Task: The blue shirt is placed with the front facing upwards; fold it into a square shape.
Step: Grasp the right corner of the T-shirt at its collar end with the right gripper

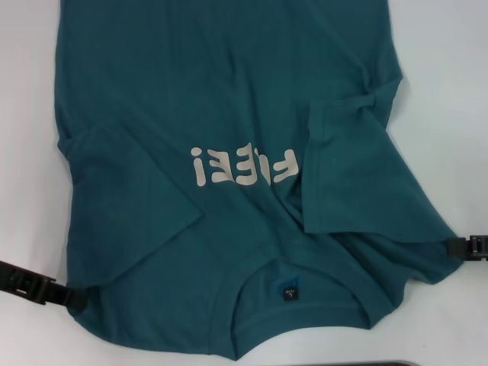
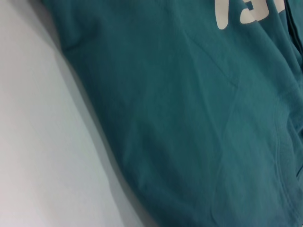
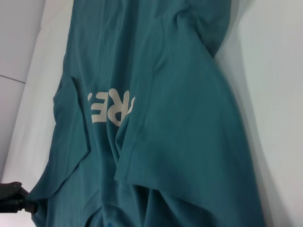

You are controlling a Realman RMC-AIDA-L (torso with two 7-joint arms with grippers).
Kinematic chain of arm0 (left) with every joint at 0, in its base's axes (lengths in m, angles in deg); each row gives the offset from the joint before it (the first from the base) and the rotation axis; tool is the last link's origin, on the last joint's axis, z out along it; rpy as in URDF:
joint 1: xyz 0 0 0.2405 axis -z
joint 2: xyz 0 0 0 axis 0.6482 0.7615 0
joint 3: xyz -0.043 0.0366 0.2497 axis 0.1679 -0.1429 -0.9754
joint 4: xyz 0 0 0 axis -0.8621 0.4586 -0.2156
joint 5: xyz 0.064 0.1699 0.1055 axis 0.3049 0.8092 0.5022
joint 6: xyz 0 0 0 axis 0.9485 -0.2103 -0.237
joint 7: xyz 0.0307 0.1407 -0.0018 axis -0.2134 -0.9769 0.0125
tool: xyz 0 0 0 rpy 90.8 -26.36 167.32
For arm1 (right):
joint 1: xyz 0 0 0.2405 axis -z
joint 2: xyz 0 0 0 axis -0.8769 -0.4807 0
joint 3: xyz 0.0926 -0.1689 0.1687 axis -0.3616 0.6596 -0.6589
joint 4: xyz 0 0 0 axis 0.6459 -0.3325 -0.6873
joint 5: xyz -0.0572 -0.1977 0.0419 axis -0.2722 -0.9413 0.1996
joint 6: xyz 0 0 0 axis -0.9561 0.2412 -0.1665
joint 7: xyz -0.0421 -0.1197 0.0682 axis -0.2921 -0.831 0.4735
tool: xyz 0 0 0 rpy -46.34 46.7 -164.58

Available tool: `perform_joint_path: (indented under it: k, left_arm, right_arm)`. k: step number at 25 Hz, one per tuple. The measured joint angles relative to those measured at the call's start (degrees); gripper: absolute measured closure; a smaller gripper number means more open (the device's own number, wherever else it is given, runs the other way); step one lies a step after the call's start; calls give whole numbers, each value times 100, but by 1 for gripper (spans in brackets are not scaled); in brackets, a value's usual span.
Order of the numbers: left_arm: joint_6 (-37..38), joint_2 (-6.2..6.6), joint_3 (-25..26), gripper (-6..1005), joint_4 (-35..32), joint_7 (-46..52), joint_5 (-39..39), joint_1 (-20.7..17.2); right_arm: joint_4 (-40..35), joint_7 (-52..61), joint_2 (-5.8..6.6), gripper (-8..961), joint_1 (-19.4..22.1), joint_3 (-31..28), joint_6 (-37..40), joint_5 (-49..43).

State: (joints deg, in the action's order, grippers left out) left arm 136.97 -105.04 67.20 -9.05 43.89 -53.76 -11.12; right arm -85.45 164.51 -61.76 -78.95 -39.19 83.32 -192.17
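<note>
We seem to be at a plain test bench rather than in a home: the white table is bare and evenly lit, and past its far edge in the right wrist view we see only a pale grey floor, with no furniture.

1. A plain white surface carries everything; bare strips of it show down the left and right edges of the head view and in the lower corners.
2. The blue shirt lies directly on the surface, front up, filling most of the frame from the top edge down.
3. Its collar sits at the lower centre, with the pale lettering just above it.
4. Both sleeves are folded inward over the chest, the right one creased and bunched.
</note>
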Motion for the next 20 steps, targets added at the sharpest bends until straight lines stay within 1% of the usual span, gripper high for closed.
perform_joint_path:
  k: [17, 20]
  left_arm:
    - [-54, 32, 0, 999, -90, -27, -14, 23]
    - [-54, 35, 0, 999, -89, -29, -14, 40]
  right_arm:
    - [3, 68, -85, 41, -151, 6, -17, -207]
    - [2, 63, -83, 67, -163, 7, 2, -210]
